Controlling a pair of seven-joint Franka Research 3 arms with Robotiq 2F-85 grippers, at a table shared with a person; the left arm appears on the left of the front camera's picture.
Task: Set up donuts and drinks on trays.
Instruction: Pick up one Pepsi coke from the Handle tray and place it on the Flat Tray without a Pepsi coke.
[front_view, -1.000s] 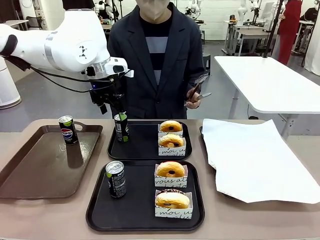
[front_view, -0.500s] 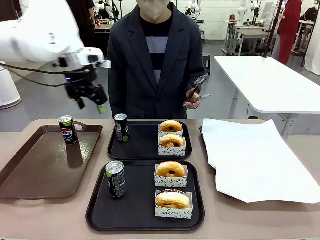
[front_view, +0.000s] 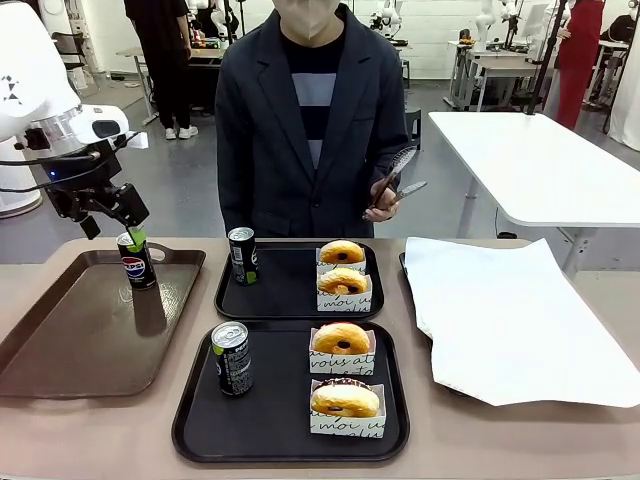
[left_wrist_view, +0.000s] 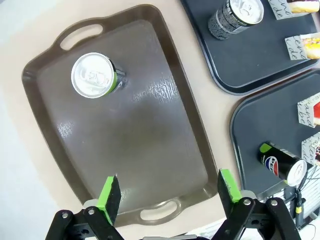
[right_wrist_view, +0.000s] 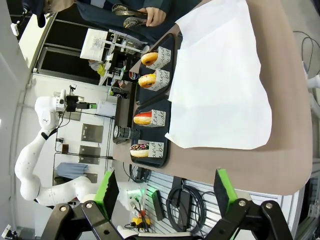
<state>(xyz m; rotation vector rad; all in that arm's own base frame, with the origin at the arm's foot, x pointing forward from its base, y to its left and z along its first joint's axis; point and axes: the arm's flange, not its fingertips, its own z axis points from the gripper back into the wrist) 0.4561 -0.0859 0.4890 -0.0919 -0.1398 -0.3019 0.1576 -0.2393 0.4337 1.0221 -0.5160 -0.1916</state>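
The left hand (front_view: 110, 222) hangs above the near part of the brown tray (front_view: 60, 350), jaws apart and empty, short of the Pepsi can (front_view: 135, 259); the right hand (right_wrist_view: 162, 192) also stands apart, holding nothing, off the tabletop (front_view: 90, 430) edge. Far tray (front_view: 290, 290): one can (front_view: 242, 255) at its left, two donuts (front_view: 342, 268) at its right. Near tray (front_view: 280, 410): one can (front_view: 231, 358) at its left, two donuts (front_view: 343, 370) at its right. Judgement: both settings appear complete; little remains. Risks from here: the left hand sits to the near side of the Pepsi can, so a low sideways move could tip it onto the brown tray; a mistaken grasp of that can would add the wrong drink; any reach across the far tray could knock its slim can, which is tall and narrow and would topple easily; the paper holders are light and could slide if brushed. The person's hand (front_view: 385, 200) holds tongs (front_view: 400, 170) beyond the far tray; a reach there risks contact. White paper (front_view: 510, 320) lies at the right.
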